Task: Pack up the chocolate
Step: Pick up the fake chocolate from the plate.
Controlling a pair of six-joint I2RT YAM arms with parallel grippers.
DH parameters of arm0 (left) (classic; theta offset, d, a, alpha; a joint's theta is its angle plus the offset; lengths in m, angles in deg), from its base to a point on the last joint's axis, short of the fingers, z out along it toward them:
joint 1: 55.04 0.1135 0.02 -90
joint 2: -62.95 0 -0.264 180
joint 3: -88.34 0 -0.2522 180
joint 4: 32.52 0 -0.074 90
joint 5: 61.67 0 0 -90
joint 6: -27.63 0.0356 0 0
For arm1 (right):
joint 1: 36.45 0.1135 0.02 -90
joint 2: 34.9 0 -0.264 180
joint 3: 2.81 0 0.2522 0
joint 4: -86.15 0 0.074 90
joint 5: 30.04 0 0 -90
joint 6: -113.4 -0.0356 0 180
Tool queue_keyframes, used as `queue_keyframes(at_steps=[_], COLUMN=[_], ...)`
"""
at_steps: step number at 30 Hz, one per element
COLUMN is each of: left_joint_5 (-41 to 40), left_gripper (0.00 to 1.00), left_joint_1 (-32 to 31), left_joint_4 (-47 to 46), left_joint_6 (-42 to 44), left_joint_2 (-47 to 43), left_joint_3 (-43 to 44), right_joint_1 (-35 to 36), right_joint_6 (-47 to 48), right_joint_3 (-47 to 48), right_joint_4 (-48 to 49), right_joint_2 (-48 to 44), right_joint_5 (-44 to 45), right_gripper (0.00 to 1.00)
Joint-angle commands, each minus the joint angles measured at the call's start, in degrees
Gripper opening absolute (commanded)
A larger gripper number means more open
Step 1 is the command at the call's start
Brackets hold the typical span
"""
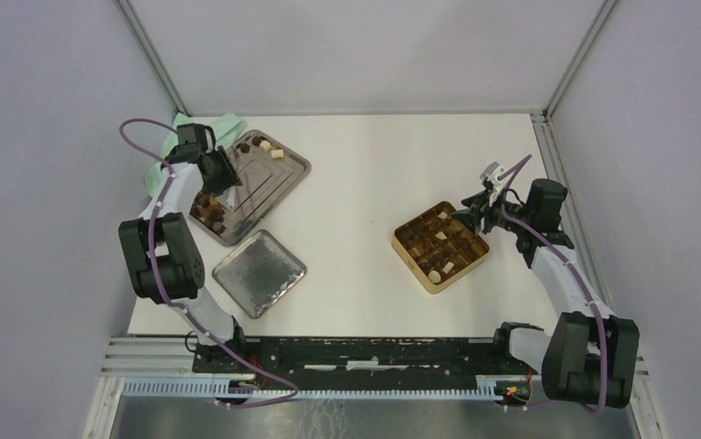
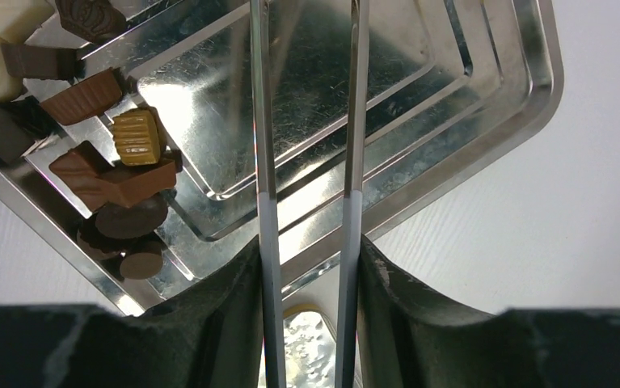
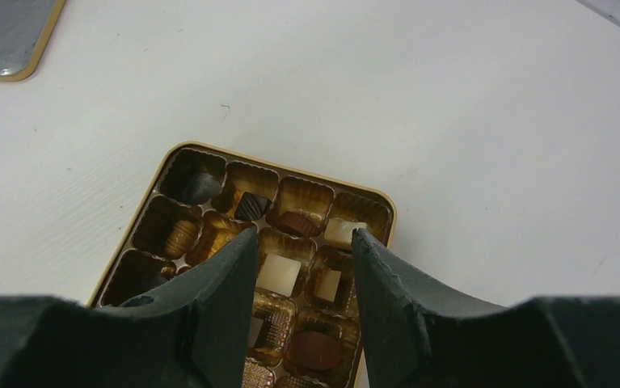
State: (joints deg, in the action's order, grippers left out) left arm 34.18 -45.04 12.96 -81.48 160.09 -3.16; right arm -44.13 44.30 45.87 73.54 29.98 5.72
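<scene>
the gold tin (image 1: pixel 396 243) sits on the white table (image 1: pixel 374 165) in front of the right arm, and its ruffled gold cells already hold several chocolates (image 3: pixel 278 275): cream squares, a dark ridged piece and brown ovals. some cells look unfilled, though the shiny liner makes that hard to judge, so the packing seems partly done.

the right gripper (image 3: pixel 305 242) hovers well above the tin's far-right side with its fingers apart and nothing between them. that pose suits a wait there.

well to the left of the tin lies a shiny metal tray (image 1: pixel 278 178), the supply. loose chocolates (image 2: pixel 116 182) are heaped at the tray end nearer the arm bases, brown, dark and one gold-coloured ridged piece, and a few cream ones (image 1: pixel 270 149) lie at its far end. the left gripper (image 2: pixel 308 234) carries two long thin metal blades. they stand apart over bare tray floor, just beside the heap, touching no piece, and they probably let it pinch such small pieces.

a second shiny tray (image 1: pixel 258 272) lies between the supply tray and the tin, nearer the arm bases. a mint-green bag (image 1: pixel 223 123) is beyond the supply tray, farthest from the tin.

the likely next move is swinging the blades onto one piece in the heap.
</scene>
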Motion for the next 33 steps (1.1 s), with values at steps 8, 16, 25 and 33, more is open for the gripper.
queue_keyframes(at_steps=[8,16,25,33], left_joint_5=[-3.33,-3.66,-4.94,-7.47], left_gripper=[0.47,0.47,0.44,0.19], left_joint_1=[0.04,0.03,0.05,-0.37], left_joint_4=[1.90,2.59,4.52,6.31], left_joint_6=[4.05,4.59,5.11,6.05], left_joint_2=[4.15,4.64,7.83,8.66], left_joint_3=[5.01,5.35,7.95,9.00], right_joint_1=[-0.23,-0.23,-0.23,-0.22], right_joint_6=[0.63,0.62,0.59,0.63], right_joint_3=[2.51,2.48,2.53,2.53], right_joint_4=[0.35,0.36,0.39,0.35], right_joint_2=[0.44,0.51,0.44,0.45], right_joint_5=[-2.01,-2.10,-2.04,-2.10], right_gripper=[0.52,0.52,0.52,0.52])
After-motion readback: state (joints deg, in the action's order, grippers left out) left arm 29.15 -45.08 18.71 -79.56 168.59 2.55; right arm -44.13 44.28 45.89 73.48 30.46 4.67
